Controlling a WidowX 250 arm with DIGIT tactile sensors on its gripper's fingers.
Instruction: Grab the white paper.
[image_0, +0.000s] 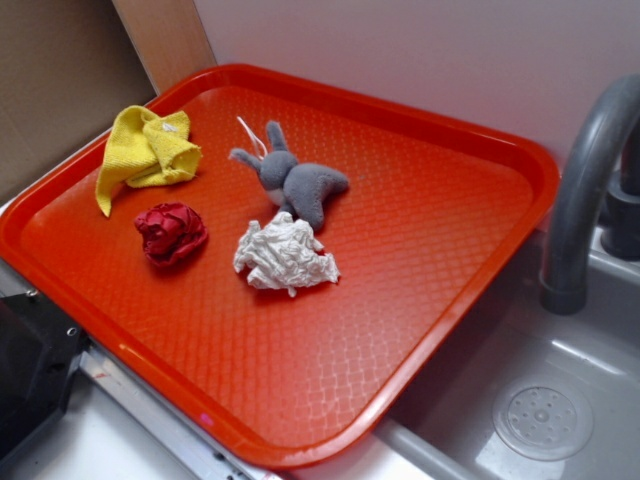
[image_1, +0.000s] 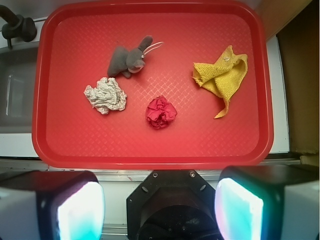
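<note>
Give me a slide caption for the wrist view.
Open gripper above red tray holding white paper.

Red tray (image_0: 480, 150), grey plush toy (image_0: 295, 182), dark red wad (image_0: 171, 232), yellow cloth (image_0: 148, 150), grey faucet (image_0: 585, 180) beside sink (image_0: 540, 415)

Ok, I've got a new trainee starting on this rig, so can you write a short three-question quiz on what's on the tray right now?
1. True or false: the gripper is already closed on the white paper.
2. Which thing lies closest to the white paper? A) yellow cloth B) grey plush toy C) faucet
3. Fill in: all four loose things lie on the red ____.

Key:
1. False. In the wrist view the fingers stand wide apart, off the near edge of the tray, holding nothing.
2. B. The toy sits right beside the paper; the dark red wad is a bit further off.
3. tray
</note>
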